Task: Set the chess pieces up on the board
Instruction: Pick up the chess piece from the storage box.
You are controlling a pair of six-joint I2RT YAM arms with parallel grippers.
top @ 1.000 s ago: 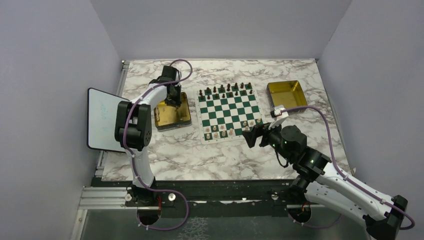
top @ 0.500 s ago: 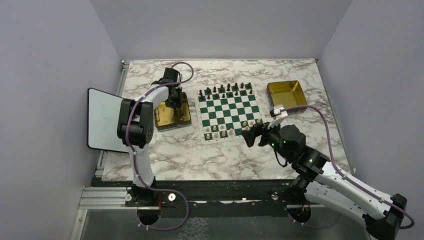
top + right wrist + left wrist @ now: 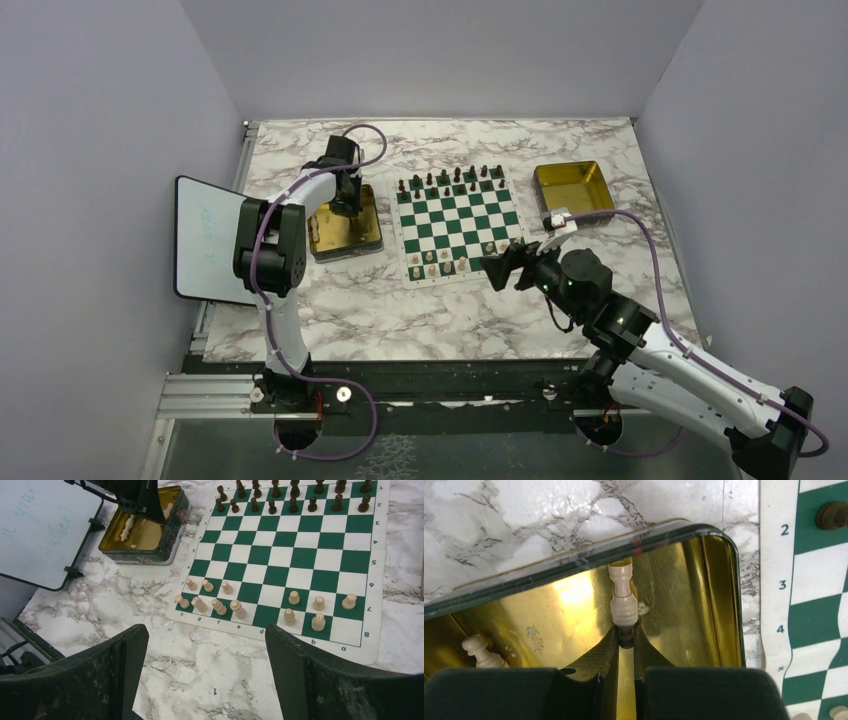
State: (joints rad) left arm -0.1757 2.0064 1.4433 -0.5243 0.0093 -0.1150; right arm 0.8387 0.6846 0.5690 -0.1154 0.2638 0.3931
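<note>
Overhead, board: the flat green-and-white checked chessboard [image 3: 458,225] lay in the middle of the veined marble surface [image 3: 400,310]. Dark brown pieces [image 3: 455,178] lined its far edge, and cream wooden chess pieces [image 3: 440,262] partly filled the near one.
Overhead, left arm: the left pincer [image 3: 346,203] was low inside the gold rectangular tray [image 3: 345,242] just left of the board.
Left wrist, grasp: that pincer was clenched on the narrow end of a cream turned piece [image 3: 623,600], its base pointing away. Whether it was clear of the tray floor could not be told.
Left wrist, neighbour: a second cream piece [image 3: 480,649] lay near the left finger.
Left wrist, lift: rise straight above the tray rim before swinging boardward. Go slowly, since an end grip lets the piece pivot.
Right wrist, right arm: the right pincer [image 3: 202,645] hung released, fingers wide, just short of the board's near edge.
Right wrist, target: empty squares showed mid-way along the two near rows. Lower the piece upright there, clear of its neighbours.
</note>
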